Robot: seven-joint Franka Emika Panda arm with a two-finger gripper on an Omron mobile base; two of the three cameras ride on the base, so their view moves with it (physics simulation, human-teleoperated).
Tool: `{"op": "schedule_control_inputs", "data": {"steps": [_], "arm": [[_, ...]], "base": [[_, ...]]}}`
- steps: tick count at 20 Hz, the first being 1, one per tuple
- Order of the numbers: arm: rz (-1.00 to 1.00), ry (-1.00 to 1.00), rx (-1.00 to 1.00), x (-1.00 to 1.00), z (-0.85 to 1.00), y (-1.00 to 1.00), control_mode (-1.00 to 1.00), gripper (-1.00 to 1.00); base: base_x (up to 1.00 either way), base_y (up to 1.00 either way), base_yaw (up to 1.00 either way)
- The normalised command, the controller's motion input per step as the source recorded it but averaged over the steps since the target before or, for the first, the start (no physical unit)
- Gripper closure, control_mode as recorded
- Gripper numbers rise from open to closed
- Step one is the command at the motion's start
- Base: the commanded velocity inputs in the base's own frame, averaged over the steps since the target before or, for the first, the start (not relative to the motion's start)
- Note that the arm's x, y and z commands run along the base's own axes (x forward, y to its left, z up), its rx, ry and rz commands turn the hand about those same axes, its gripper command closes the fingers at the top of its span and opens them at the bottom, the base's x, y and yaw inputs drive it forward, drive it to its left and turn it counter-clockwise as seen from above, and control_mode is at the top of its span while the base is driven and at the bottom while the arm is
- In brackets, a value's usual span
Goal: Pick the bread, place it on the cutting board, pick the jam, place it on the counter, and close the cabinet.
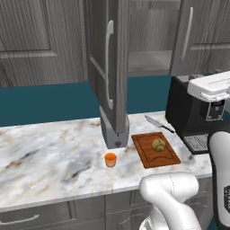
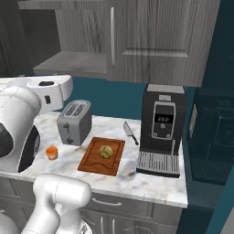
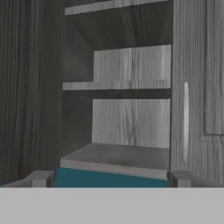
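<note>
The bread [image 1: 157,144] [image 2: 105,151] lies on the reddish-brown cutting board [image 1: 167,157] [image 2: 89,165]. To the board's left, the orange jam [image 1: 110,159] [image 2: 51,152] stands on the marbled counter [image 1: 45,152] [image 2: 151,183]. The cabinet [image 1: 110,67] [image 2: 151,41] hangs above with a door swung out and its grey shelf [image 3: 118,155] bare. My gripper [image 3: 109,179] is raised well above the counter and faces into the open cabinet. It is open, with nothing between its fingertips [image 3: 41,178].
A grey toaster [image 1: 114,134] [image 2: 74,121] stands under the open door [image 1: 110,67]. A knife [image 1: 158,124] [image 2: 130,132] lies behind the board. A black coffee machine [image 1: 191,112] [image 2: 161,132] fills the right end. A long silver handle [image 3: 186,122] runs down the right door.
</note>
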Motion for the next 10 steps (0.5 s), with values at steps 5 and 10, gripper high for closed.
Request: {"op": "schedule_control_inputs", "data": {"steps": [5, 10], "arm": [[-0.08, 0.00, -0.01, -0.62, 0.13, 0.09, -1.00, -1.00], [-0.06, 0.00, -0.03, -0.64, 0.00, 0.11, -1.00, -1.00]], "base": [[0.00, 0.00, 0.00], [0.00, 0.00, 0.00]]}}
